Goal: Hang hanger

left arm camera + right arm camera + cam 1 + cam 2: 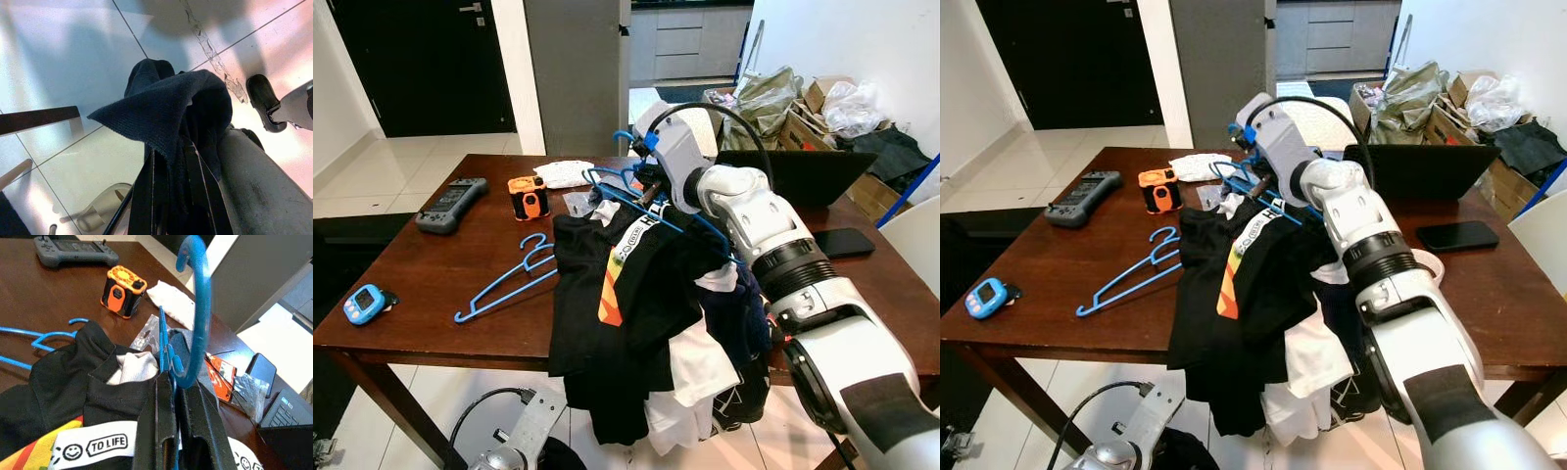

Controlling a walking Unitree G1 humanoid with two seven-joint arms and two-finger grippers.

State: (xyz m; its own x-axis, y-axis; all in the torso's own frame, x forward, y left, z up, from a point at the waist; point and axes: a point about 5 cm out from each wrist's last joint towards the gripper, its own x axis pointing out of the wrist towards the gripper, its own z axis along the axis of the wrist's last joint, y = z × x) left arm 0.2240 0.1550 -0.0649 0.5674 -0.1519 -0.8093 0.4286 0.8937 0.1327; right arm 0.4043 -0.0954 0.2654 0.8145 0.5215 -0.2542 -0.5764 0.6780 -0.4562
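My right gripper (177, 383) is shut on a blue hanger (196, 308) at the base of its hook, above the middle of the brown table (431, 264). A black T-shirt (626, 284) with an orange stripe and a "TO LIFE" band lies beneath that hanger amid a pile of clothes (705, 372) that spills over the table's front edge. A second blue hanger (509, 279) lies bare on the table to the left. My left gripper (168, 164) hangs low over the tiled floor, its fingers (146, 196) closed on a dark blue cloth (171, 112).
On the table are an orange device (528, 197), a grey handheld console (451, 204), a small blue gadget (364, 304), a white cloth (564, 173), a laptop (793, 174) and a phone (842, 242). Boxes and bags (803, 103) crowd the back right.
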